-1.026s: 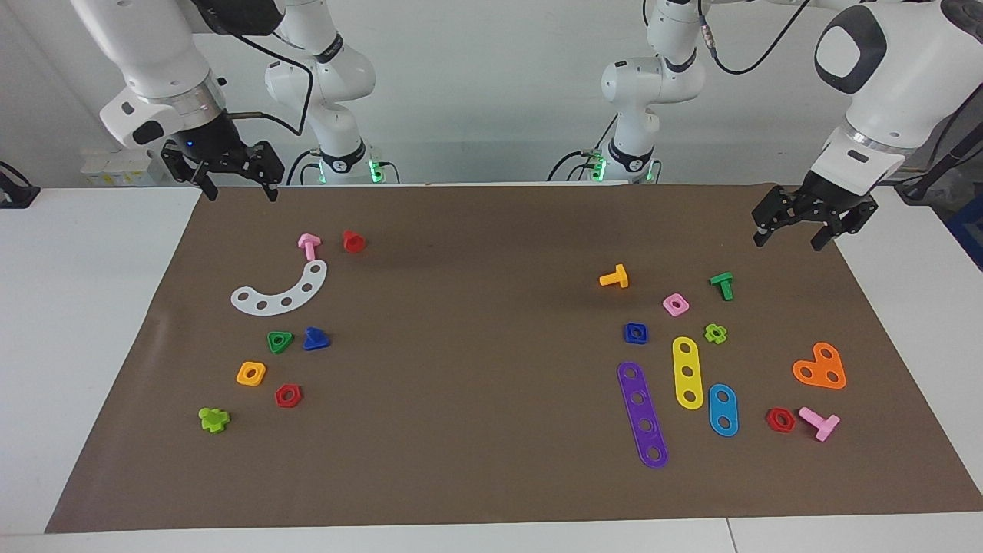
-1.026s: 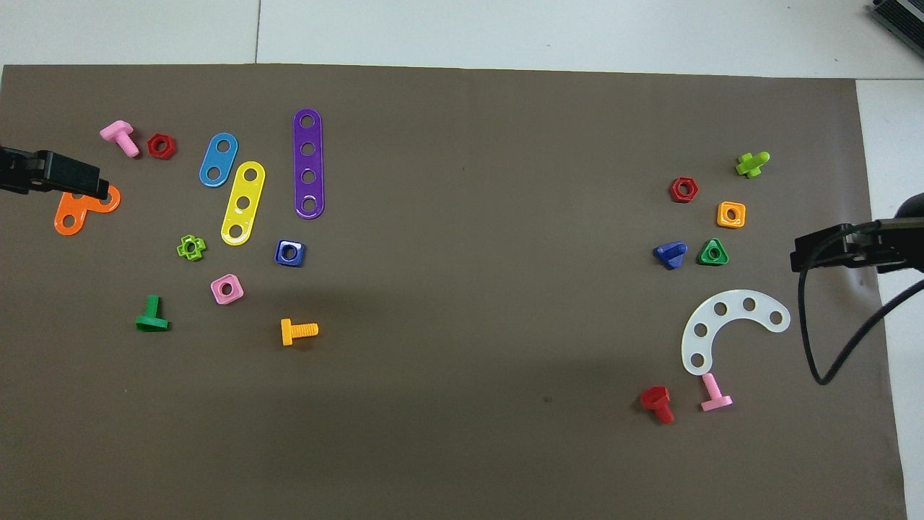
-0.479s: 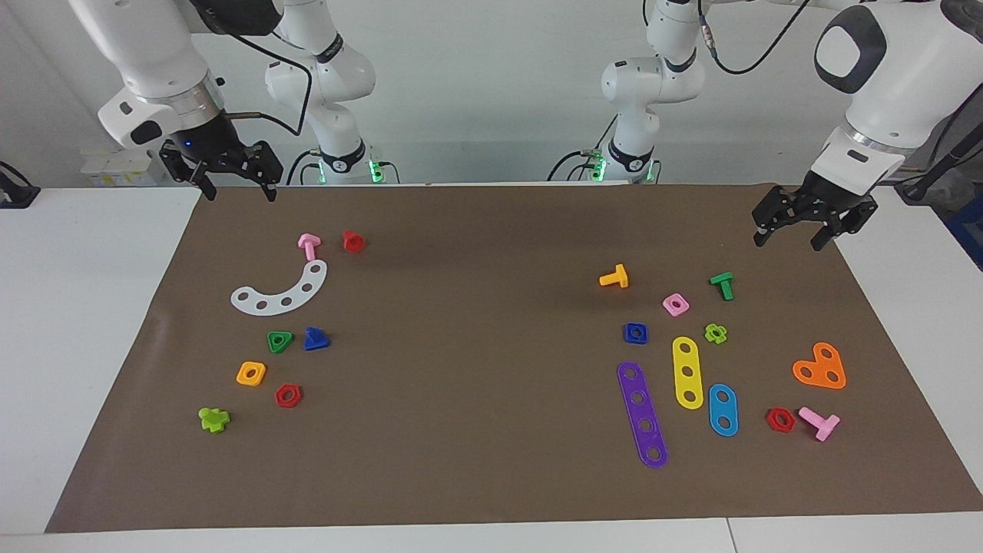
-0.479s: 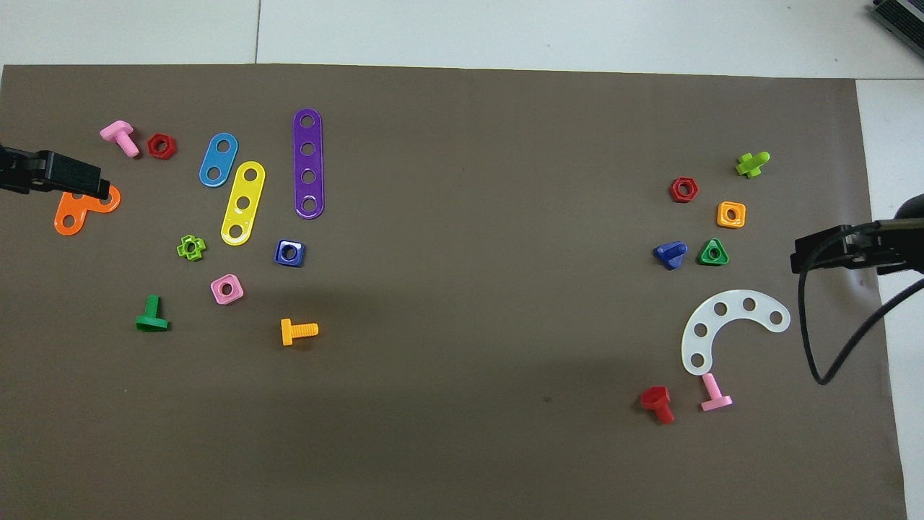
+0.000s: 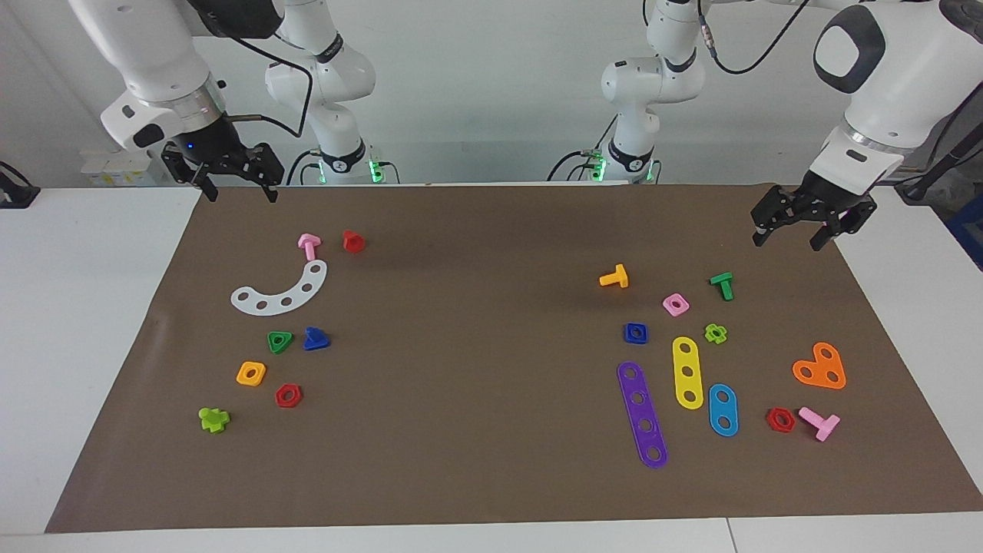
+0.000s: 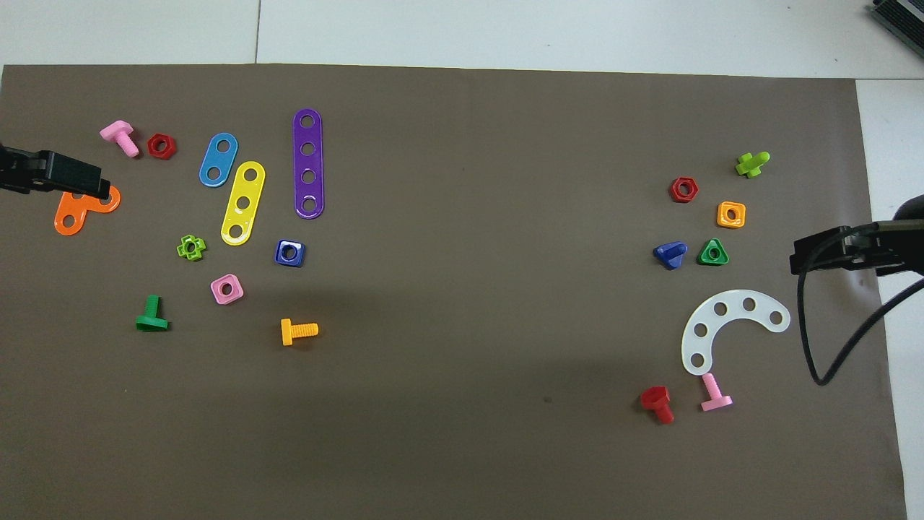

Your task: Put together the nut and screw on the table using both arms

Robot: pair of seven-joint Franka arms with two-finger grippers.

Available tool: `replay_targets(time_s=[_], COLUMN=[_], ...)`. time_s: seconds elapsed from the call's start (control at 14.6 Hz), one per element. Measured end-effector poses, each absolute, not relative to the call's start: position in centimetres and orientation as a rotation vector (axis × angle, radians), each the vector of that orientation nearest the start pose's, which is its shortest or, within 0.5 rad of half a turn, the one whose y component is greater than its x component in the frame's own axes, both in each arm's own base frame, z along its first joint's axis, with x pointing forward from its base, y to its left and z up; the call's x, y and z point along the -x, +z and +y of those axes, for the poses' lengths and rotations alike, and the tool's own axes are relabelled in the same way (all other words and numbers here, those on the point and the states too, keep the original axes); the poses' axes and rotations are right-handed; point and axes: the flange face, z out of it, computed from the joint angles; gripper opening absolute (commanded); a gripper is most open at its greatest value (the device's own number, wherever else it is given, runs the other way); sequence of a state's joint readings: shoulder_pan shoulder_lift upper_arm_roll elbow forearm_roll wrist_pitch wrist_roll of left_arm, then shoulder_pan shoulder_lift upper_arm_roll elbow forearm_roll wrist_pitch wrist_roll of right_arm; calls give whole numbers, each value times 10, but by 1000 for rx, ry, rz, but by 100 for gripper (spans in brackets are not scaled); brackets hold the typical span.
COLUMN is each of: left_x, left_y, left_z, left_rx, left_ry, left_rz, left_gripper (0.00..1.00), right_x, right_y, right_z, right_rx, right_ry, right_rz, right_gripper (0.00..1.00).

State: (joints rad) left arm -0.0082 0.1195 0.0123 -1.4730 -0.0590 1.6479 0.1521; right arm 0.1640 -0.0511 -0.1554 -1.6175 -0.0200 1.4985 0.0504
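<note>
Both grippers, left gripper and right gripper, hang spread and empty; each should descend squarely: nut beside purple strip, screw well apart.

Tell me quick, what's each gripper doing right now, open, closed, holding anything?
Left gripper: open, empty, raised over the mat's corner at its own end.
Right gripper: open, empty, raised over the mat's right-hand edge.

Under my jaws the brown mat looks matt and papery, laid on a smooth white desk. The blue nut and blue screw look like glossy moulded plastic. My arms' shells are smooth, shiny white.
</note>
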Motion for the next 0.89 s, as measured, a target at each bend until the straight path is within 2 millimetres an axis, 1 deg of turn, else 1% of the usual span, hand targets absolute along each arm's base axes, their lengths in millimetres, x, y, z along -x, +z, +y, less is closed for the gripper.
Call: replay_targets(time_s=[0.14, 0.27, 0.34, 0.41, 0.48, 0.68, 0.82, 0.89], left_x=[-599, -599, -599, -599, -599, -599, -599, -599], left_y=[609, 609, 609, 609, 609, 609, 609, 609], left_z=[-4, -4, -4, -4, -4, -4, -4, -4], left_rx=[3185, 3185, 3185, 3185, 3185, 3185, 3185, 3185], left_ry=[-96, -96, -96, -96, -96, -96, -96, -96], left_rz=[232, 232, 232, 232, 232, 232, 232, 232], left_gripper=[100, 100, 100, 100, 100, 100, 100, 100], right_x=[-536, -542, -547, -551, -555, -571, -583, -589], right_y=[620, 608, 599, 585, 566, 499, 462, 444], right_z=[0, 1, 1, 3, 6, 18, 30, 32], right_rx=[3153, 3152, 3143, 3125, 3111, 3112, 3100, 3086], right_ry=[50, -5, -47, -86, -101, -79, -59, -65], right_rz=[63, 47, 38, 26, 7, -89, -168, -204], right_gripper=[100, 100, 100, 100, 100, 100, 100, 100])
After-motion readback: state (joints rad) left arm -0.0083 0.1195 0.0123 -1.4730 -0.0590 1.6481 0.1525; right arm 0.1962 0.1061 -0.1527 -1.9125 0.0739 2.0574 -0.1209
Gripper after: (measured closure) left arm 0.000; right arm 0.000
